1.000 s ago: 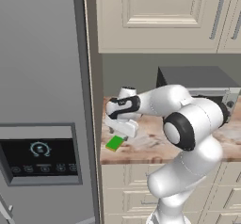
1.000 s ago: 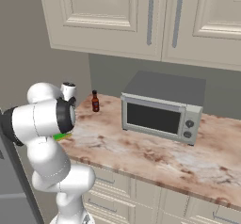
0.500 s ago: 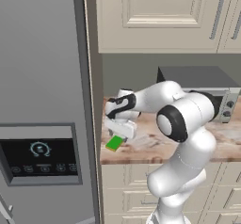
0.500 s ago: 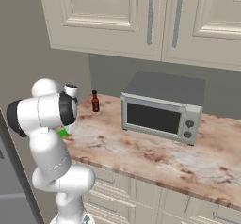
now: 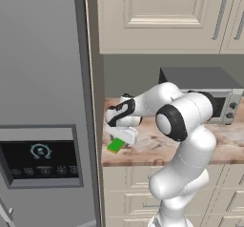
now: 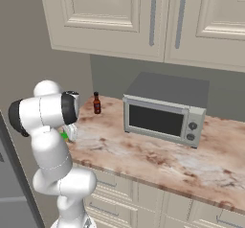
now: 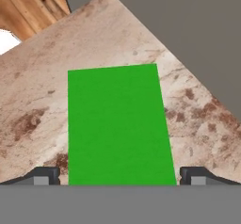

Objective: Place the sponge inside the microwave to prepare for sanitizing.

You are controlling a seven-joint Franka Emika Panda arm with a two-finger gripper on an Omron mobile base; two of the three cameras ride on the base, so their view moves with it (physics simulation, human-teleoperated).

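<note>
End effector (image 7: 120,176) spread wide, empty, straddling the sponge (image 7: 117,124) lying flat on the desk (image 7: 197,115) directly beneath, poised to grasp

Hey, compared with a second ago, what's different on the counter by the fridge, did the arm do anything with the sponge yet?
The arm has swung further toward the fridge side and dropped, bringing the open gripper down over the sponge, one fingertip on either side. Nothing is gripped yet. The sponge stays flat near the counter edge; the brown bottle and grey box oven have not moved.
</note>
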